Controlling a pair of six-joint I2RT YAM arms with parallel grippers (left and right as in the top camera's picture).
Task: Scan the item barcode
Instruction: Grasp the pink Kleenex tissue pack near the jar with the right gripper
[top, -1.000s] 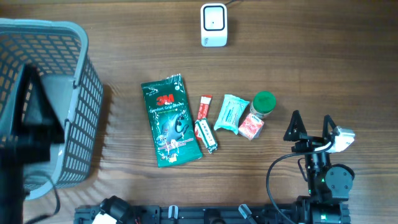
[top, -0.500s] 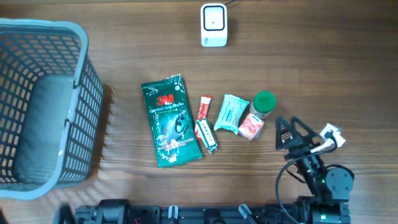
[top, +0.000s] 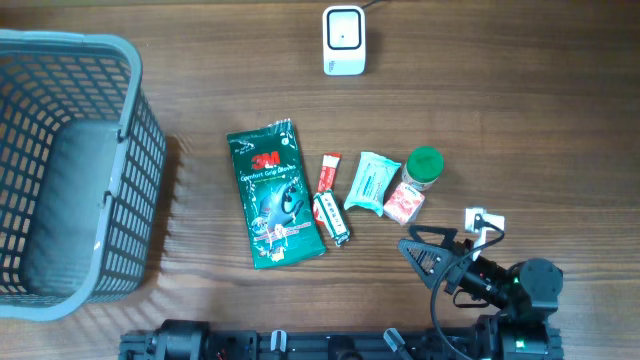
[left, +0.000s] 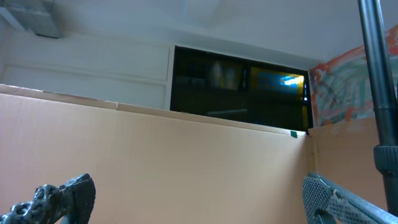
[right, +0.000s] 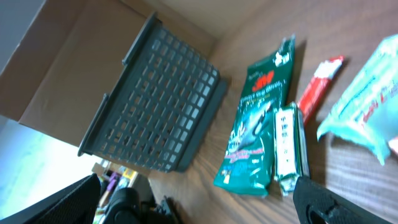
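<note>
Six small items lie in a loose row on my side of the white scanner, and none is in hand. The red stick sachet and the teal tissue pack sit straight below the scanner. The green 3M pouch lies below and to its left. The green-capped jar, with a red packet touching it, lies below and to its right.

Both grippers stand spread wide with nothing between the fingers. The right gripper hovers farther from the scanner than the jar, aimed across the row. The left gripper is outside the overhead view, and its camera faces a cardboard wall.

I judge the pouch and tissue pack light, floppy and slick. I would pinch one by a sealed edge so the flat face hangs open to the scanner. The jar looks stiff, heavier and apt to roll, so I would grip it across the body under the cap. I cannot tell where any barcode sits.
</note>
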